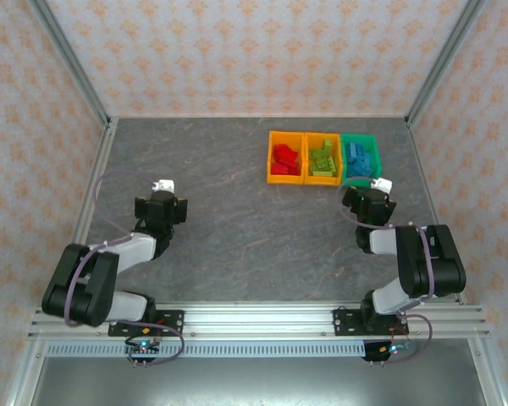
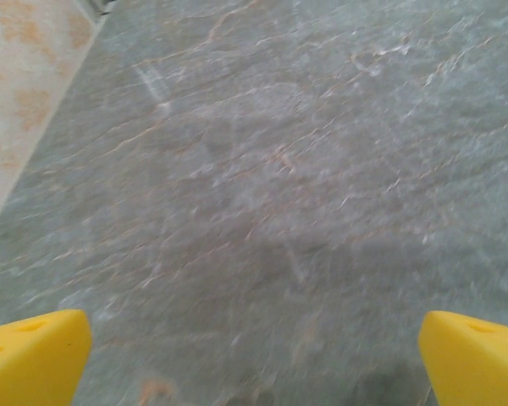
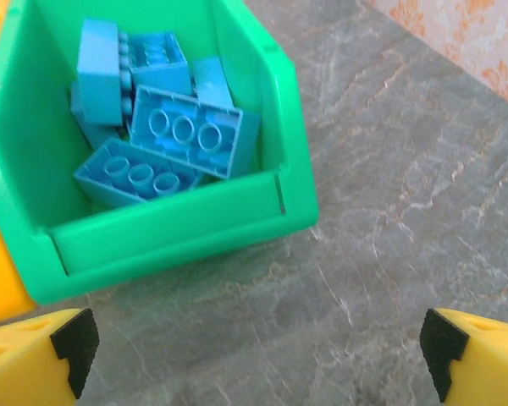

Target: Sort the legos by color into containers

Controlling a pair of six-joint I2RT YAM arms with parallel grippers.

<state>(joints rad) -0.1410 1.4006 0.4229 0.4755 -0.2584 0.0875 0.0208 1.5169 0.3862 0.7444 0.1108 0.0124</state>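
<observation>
Three bins stand in a row at the back right of the table. The left orange bin (image 1: 271, 161) holds red legos (image 1: 284, 158). The middle orange bin (image 1: 307, 161) holds lime green legos (image 1: 323, 160). The green bin (image 1: 376, 157) (image 3: 186, 228) holds several blue legos (image 1: 360, 157) (image 3: 165, 135). My right gripper (image 1: 363, 196) (image 3: 254, 355) hangs open just in front of the green bin, nothing between its yellow fingers (image 3: 34, 359). My left gripper (image 1: 159, 203) (image 2: 254, 359) is open over bare table at the left, its fingers (image 2: 34, 355) wide apart.
The grey stone-patterned tabletop (image 1: 237, 220) lies between the arms. Patterned walls and metal frame posts (image 1: 68, 59) enclose the table. An aluminium rail (image 1: 254, 321) carries both arm bases at the near edge.
</observation>
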